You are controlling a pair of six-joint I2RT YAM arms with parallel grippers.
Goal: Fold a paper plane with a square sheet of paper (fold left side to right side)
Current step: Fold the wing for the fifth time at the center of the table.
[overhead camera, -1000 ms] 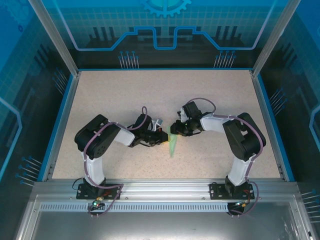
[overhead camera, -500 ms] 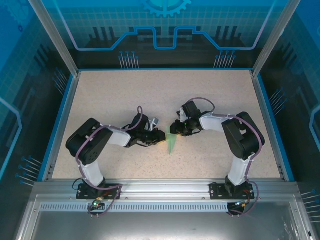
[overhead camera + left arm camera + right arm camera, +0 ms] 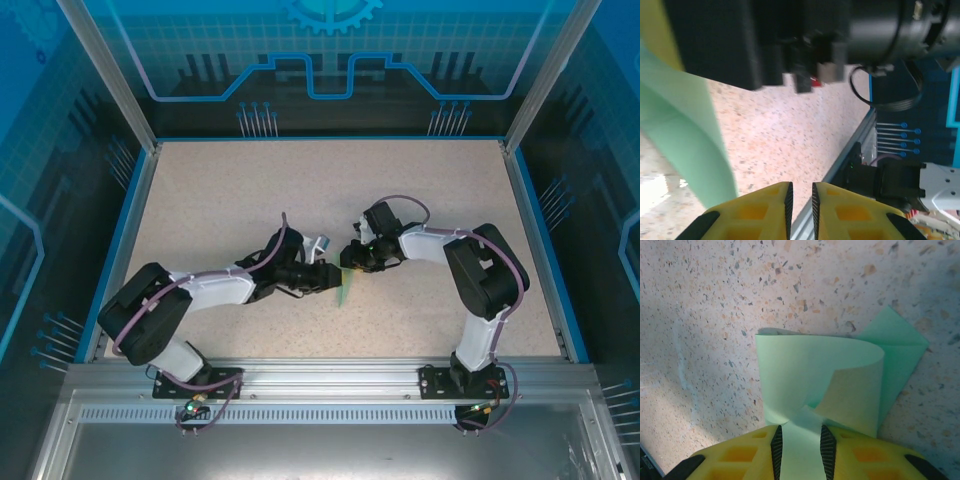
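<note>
The square sheet of paper (image 3: pixel 343 287) is pale mint green, partly folded, and lies at mid-table between the two grippers. In the right wrist view the paper (image 3: pixel 815 370) curls up in a loop with a folded corner behind it. It spans the gap of my right gripper (image 3: pixel 801 440), whose jaws stand a little apart on it. From above, the right gripper (image 3: pixel 350 262) sits at the sheet's far end. My left gripper (image 3: pixel 328 276) is just left of the sheet. Its jaws (image 3: pixel 800 192) are parted by a narrow gap with nothing between them, and the paper (image 3: pixel 685 145) hangs to their left.
The speckled tabletop (image 3: pixel 250 200) is ringed by a blue rim (image 3: pixel 120 250) and glass walls. The aluminium base rail (image 3: pixel 320 375) runs along the near edge. The right arm's black wrist (image 3: pixel 790 40) is close beside the left gripper.
The left arm has stretched out low, with its elbow swung left and toward the near edge. Its jaws have parted slightly and no longer pinch the paper. The right gripper has stayed put.
</note>
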